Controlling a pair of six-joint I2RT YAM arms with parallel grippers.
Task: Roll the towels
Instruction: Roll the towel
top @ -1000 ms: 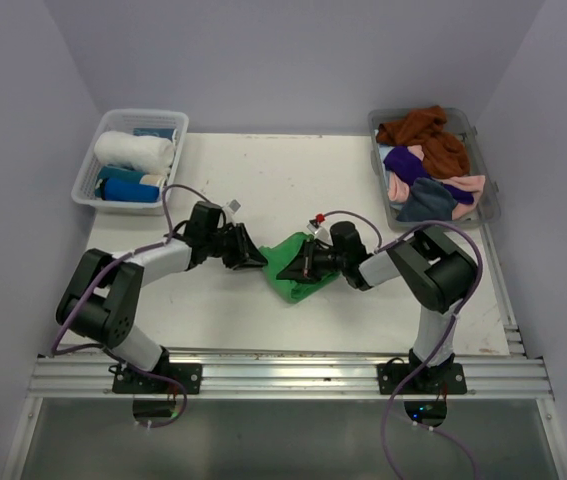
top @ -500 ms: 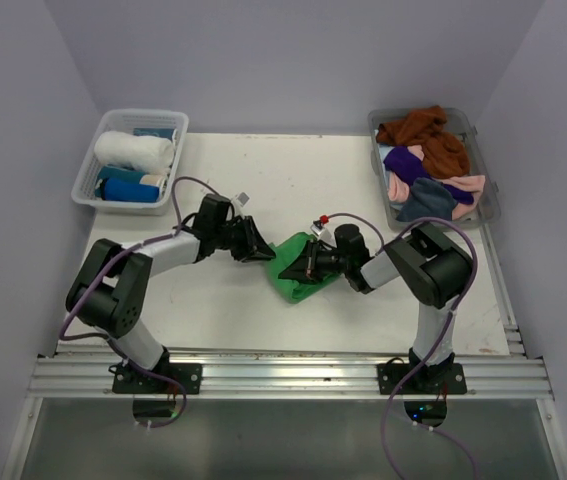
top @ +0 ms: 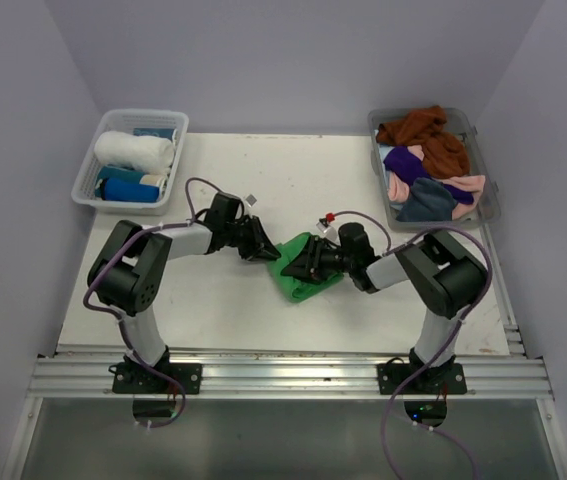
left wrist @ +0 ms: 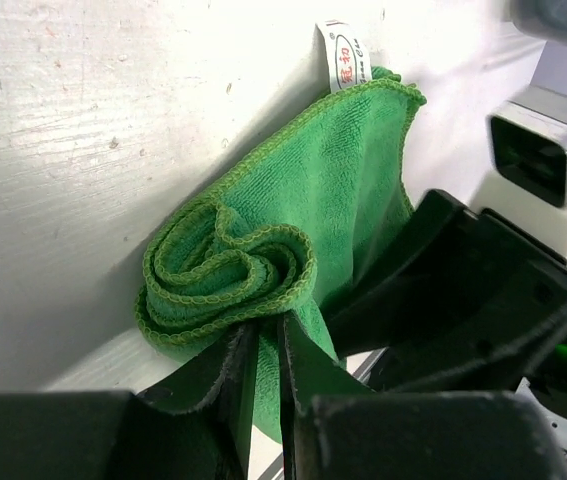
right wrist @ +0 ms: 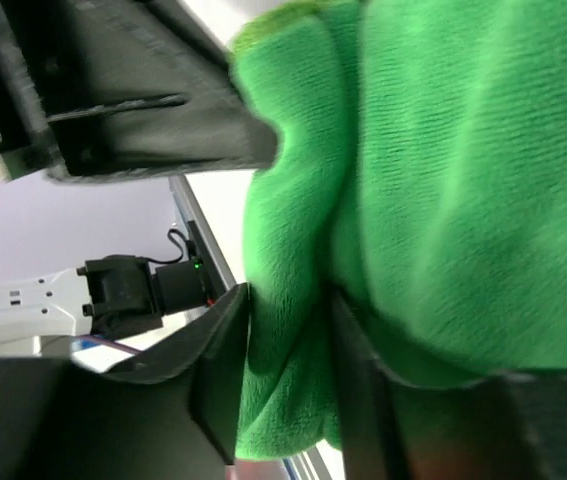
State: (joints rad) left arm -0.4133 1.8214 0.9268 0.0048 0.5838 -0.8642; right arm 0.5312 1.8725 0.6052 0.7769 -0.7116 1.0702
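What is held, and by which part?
The left gripper pinches the green towel at its rolled end. A fold lies inside the right gripper; whether it grips is unclear.

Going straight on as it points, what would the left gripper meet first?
The rolled end of the green towel, right at the tips of the left gripper; the right gripper probably lies beyond.

- I see my left gripper (left wrist: 263, 330) stretched low, jaws pinching the green towel (left wrist: 303, 200) at their tips.
- My right gripper (right wrist: 288, 310) faces it, jaws parted around a fold.
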